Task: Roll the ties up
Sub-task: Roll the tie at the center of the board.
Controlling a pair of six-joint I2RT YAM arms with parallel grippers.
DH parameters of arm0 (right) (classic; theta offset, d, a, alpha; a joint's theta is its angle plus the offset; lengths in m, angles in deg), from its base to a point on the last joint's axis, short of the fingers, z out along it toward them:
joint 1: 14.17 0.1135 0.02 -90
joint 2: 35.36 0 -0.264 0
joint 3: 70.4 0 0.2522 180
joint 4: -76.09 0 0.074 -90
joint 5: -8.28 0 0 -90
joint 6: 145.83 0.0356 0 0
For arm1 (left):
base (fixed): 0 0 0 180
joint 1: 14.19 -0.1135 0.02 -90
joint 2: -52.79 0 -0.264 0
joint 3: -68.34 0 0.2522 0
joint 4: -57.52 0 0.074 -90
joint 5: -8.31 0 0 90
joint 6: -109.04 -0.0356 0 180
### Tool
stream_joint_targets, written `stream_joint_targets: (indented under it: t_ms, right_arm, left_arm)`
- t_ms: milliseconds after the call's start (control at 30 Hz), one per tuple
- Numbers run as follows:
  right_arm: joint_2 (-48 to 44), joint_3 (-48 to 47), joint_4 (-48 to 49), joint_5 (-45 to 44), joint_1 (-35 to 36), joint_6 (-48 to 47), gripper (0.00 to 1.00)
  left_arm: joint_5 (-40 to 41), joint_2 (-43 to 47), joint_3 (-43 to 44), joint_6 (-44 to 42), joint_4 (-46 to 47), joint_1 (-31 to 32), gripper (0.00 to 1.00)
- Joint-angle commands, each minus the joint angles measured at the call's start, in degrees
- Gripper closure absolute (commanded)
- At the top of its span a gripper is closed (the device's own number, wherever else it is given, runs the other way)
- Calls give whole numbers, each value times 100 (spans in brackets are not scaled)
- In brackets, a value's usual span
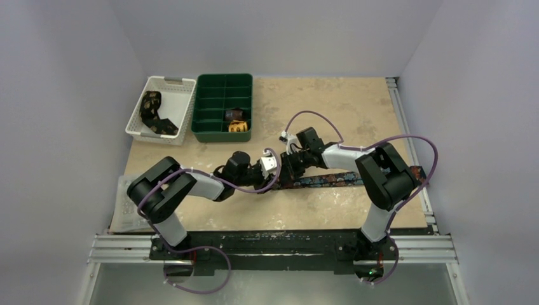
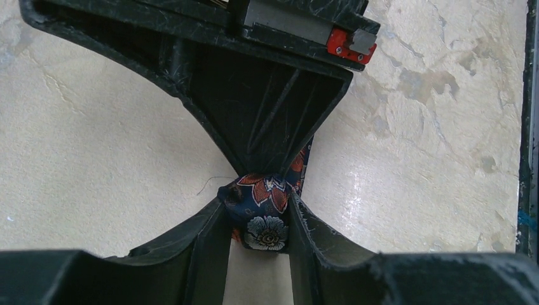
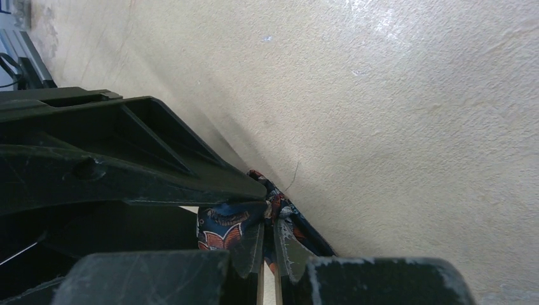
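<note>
A dark navy tie (image 1: 330, 180) with orange and white flowers lies stretched across the table toward the right edge. Its left end is bunched into a small roll between both grippers. My left gripper (image 1: 274, 173) is shut on that rolled end (image 2: 262, 210). My right gripper (image 1: 289, 170) meets it from the opposite side and is shut on the same tie end (image 3: 222, 230). The two grippers touch tip to tip. A black-and-gold tie (image 1: 154, 114) lies in the white basket (image 1: 182, 84). Rolled ties (image 1: 236, 121) sit in the green tray (image 1: 224, 131).
The white basket and green compartment tray stand at the back left. A metal rail (image 1: 407, 136) runs along the table's right edge. Purple cables (image 1: 413, 141) loop over both arms. A flat grey mat (image 1: 124, 213) lies at the near left.
</note>
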Motion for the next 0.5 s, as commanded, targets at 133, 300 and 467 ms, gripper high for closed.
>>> stream_joint_targets:
  t_ms: [133,300,467]
  right_arm:
    - [216,140,-56,-418,29,-225,100]
    - [7,36,-129,-154,7,-193,99]
    - [-286,-281,-659,212,-268,-192,79]
  left_arm:
    - [-125,-306,207,-286,-180,160,65]
    - [-15,-63,111,-896,-1130,185,71]
    - [395,-127,376,-1252,-1800,324,73]
